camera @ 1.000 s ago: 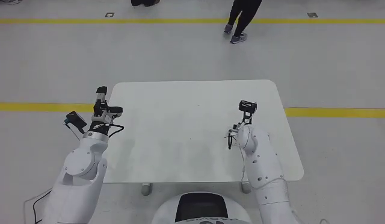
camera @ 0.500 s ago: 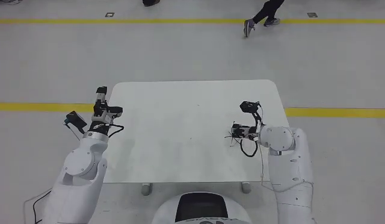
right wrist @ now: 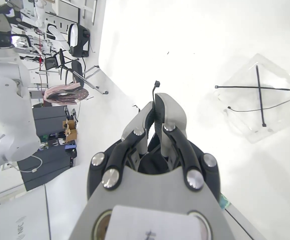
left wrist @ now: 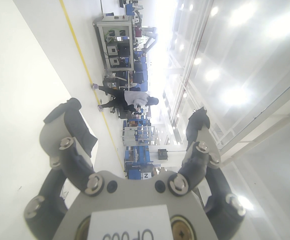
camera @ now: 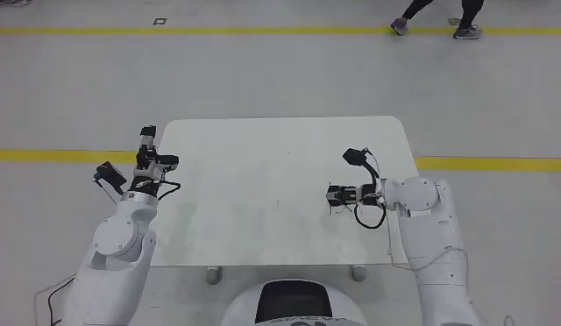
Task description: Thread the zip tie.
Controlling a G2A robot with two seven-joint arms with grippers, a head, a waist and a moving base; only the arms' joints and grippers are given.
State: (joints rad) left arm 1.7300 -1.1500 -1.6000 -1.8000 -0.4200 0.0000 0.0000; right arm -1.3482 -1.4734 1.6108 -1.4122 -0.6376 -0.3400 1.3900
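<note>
At the left edge of the tabletop (camera: 263,168), by its far-left corner, your left gripper (camera: 146,142) points about level, away from the work. Its fingers (left wrist: 70,123) are spread wide with nothing between them.

Over the right half of the tabletop, about midway between the far and near edges, your right gripper (right wrist: 155,100) has its fingers pressed together on a thin black zip tie (right wrist: 157,84). The tie's small square head pokes out just past the fingertips. The rest of the strap is hidden behind the fingers.

Beside that gripper, a clear tray (right wrist: 272,123) lies on the tabletop. Three spare ties (right wrist: 260,93) lie in it, two of them crossed.

Expect the tie to be very light, thin and springy, and probably slick. A long free length will likely droop or whip, so keep the present hold close behind the head. Take the pointed tail near its tip with the empty fingers, leaving only a short, stiff stub to aim at the slot.
</note>
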